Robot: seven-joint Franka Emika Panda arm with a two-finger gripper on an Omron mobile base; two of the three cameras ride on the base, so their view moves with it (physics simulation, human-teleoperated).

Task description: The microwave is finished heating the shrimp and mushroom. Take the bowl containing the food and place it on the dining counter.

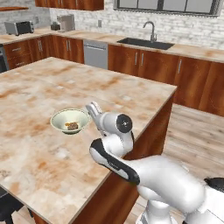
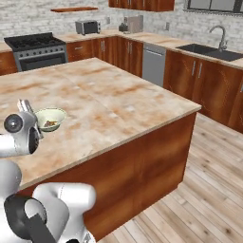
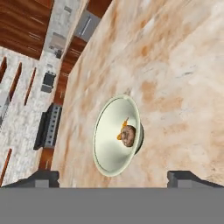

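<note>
Bowl with shrimp and mushroom sits on the table, free. Hand spread, just beside it. Advice: retreat straight up, avoiding the rim.

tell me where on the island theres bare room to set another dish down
Most of the dining counter is bare: the whole stretch from the bowl toward the sink-side edge, and the near part toward the robot's left. The only crowded patch is by the near right edge, where the bowl sits with the open gripper just beside it.
</note>
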